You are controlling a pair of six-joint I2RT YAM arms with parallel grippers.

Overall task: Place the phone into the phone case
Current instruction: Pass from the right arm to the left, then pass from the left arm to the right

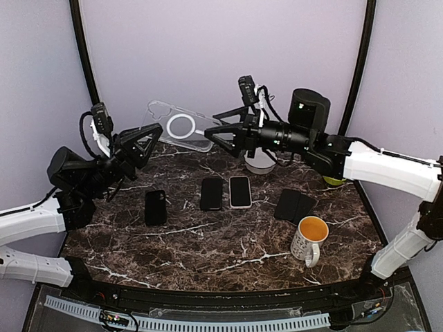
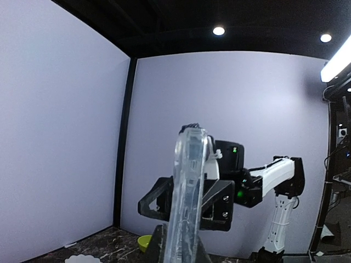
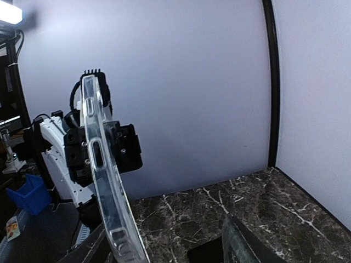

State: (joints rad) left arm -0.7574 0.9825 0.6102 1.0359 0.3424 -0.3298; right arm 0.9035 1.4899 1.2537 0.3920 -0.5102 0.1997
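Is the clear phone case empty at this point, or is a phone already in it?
Empty: the clear phone case, up in the air, shows the wall through it, and the pale-rimmed phone lies on the table.

Bright even light, glaring ceiling lamps (image 2: 219, 30), sharp

On the marble table (image 1: 208, 256) lay a left phone (image 1: 156, 207), a middle phone (image 1: 211, 194), a white-edged phone (image 1: 240, 191) and a black case (image 1: 295, 205). A mug (image 1: 303, 244) stood front right.
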